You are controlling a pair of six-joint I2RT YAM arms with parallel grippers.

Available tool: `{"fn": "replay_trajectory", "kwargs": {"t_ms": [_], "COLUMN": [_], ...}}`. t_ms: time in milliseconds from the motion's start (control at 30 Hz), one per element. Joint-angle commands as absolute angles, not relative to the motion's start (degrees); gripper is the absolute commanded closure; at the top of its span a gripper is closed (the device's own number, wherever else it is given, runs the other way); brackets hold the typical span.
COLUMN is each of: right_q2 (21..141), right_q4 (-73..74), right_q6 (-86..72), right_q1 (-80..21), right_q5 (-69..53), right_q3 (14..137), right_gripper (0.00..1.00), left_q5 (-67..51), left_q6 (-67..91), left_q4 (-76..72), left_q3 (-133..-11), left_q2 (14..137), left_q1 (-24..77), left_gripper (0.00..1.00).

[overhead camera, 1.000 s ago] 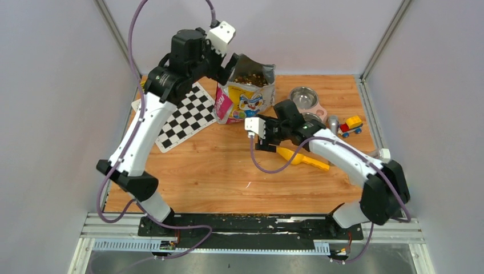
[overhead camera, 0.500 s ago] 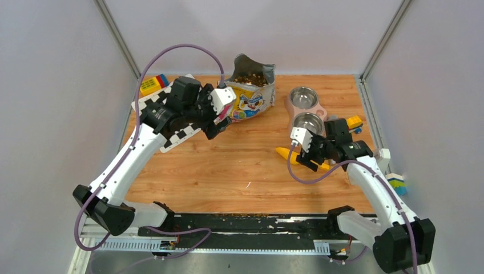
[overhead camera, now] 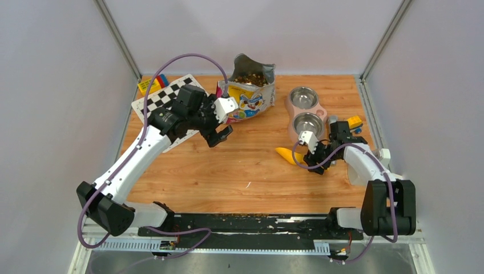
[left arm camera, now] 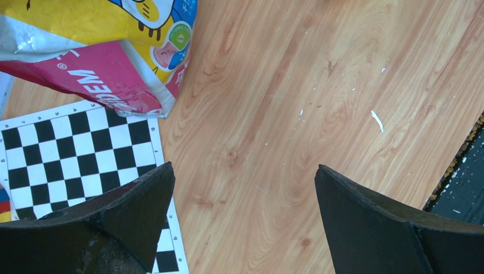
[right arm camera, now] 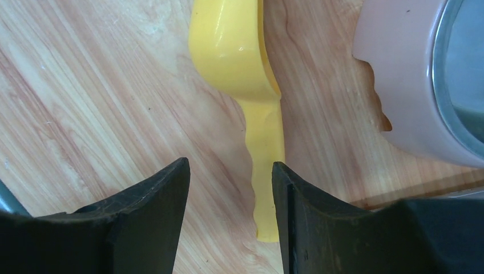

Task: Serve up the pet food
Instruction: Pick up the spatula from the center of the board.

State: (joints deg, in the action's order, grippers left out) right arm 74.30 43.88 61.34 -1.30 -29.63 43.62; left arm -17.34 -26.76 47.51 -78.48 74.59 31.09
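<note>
the pet food (overhead camera: 251, 78) shows as a brown heap of pellets in the torn-open mouth of the bag (overhead camera: 246, 103), which stands at the upper middle of the top view on the wooden surface (overhead camera: 228, 177). none of it has left the bag as far as can be seen. the two steel bowls (overhead camera: 309, 122), set in a pink holder (overhead camera: 321, 109) to the right of the bag, show only bare metal.

the yellow scoop (right arm camera: 231, 45) lies flat on the surface just below and left of the nearer bowl, and it holds no pellets. in the right wrist view its handle runs down the frame toward the right tool (right arm camera: 228, 171), whose jaws stand apart. the handle's end lies in the gap, close against the right-hand finger of the picture, and the other finger is clear of it, so nothing is clamped. in the top view this right tool (overhead camera: 317, 164) sits low over the scoop.

the left tool (left arm camera: 245, 177) hangs with its jaws wide apart and empty, over bare wood just below the bag's lower corner and beside the checkered mat (left arm camera: 74, 142).

as a judgement, the task is at its start. the scoop must be gripped, dipped into the bag, carried to a bowl and tipped out. the left arm looks placed to steady the bag.
</note>
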Motion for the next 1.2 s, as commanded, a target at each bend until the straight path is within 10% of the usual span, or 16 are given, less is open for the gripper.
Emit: {"fn": "replay_trajectory", "kwargs": {"t_ms": [0,433,767,1167], "right_q2": [75.4,82.28,75.46,55.31], "right_q4": [38.56,30.63,30.32,17.05], "right_q6": [63.12,62.23,60.97,59.04], "right_q1": [-0.97,-0.97,-1.61,-14.31], "right_q5": [-30.94,-29.97,-30.9,-19.92], "right_q3": [43.17,41.52,40.27,44.93], "right_gripper": [0.45,0.59,0.96,1.0], "left_q5": [-19.27,-19.48,-16.55,-20.23], "left_q6": [-25.32,-23.9,-21.16,-6.93], "left_q4": [45.18,44.7,42.84,51.94], "left_q3": [-78.82,-79.48,-81.87,-112.28], "left_q2": [74.99,76.65,77.3,88.07], "left_q1": [31.11,31.11,31.11,30.91], "left_gripper": [0.0,0.0,0.0,0.0]}}
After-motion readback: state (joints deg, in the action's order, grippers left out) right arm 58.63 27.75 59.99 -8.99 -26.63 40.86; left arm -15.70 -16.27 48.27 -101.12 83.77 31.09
